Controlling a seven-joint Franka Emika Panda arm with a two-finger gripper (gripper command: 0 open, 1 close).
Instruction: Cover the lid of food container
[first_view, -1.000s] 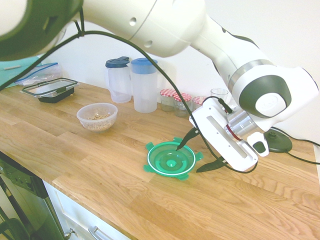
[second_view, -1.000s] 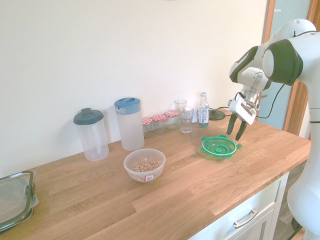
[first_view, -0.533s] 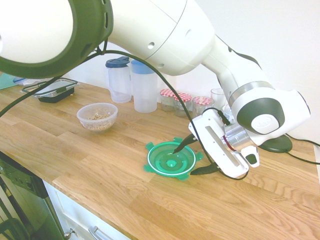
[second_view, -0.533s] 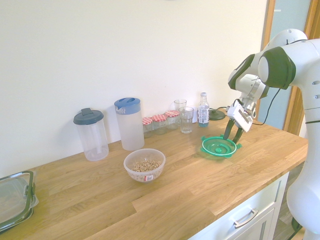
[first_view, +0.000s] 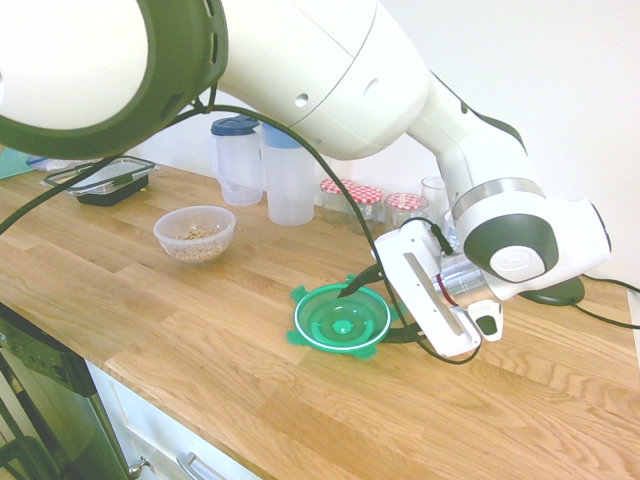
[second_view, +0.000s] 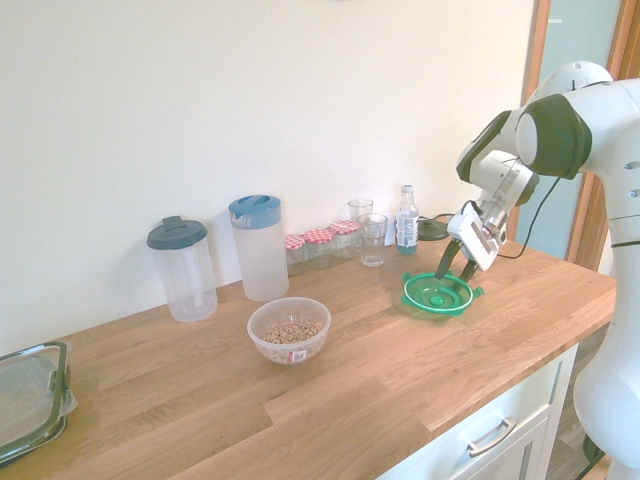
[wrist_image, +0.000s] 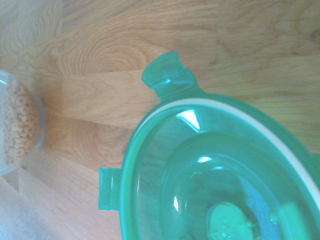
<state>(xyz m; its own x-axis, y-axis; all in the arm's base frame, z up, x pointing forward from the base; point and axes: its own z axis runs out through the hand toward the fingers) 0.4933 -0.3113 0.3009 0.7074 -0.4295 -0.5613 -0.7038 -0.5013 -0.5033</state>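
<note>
Wooden countertop (first_view: 200, 340) runs wall to front edge. White arm (second_view: 560, 130) reaches in from the side. Gripper (first_view: 375, 310) is tilted down at the lid (first_view: 341, 322), fingers spread apart, one finger (first_view: 358, 283) inside the rim, the other low outside the rim on the arm's side; nothing is clamped.

The lid lies hollow side up on the counter, well apart from the food container (first_view: 195, 233), bare wood between them. Second exterior view shows the lid (second_view: 437, 293) about midway between wall and front edge, toward the counter's end; the container (second_view: 289, 330) sits mid-counter.

The first exterior view hides the far finger's contact behind the gripper body; the second shows both fingers (second_view: 444, 270) straddling the rim. Wrist view alone shows the lid (wrist_image: 210, 175) close: translucent green, white ring under the rim, two snap tabs visible, a raised centre boss. Its edge catches the container (wrist_image: 17, 130), ring-shaped cereal inside.

Two tall pitchers (second_view: 258, 247), small jars (first_view: 352, 200), glasses (second_view: 372, 240) and a bottle (second_view: 406, 220) stand along the wall. A rectangular container (first_view: 100, 180) sits far down the counter.
</note>
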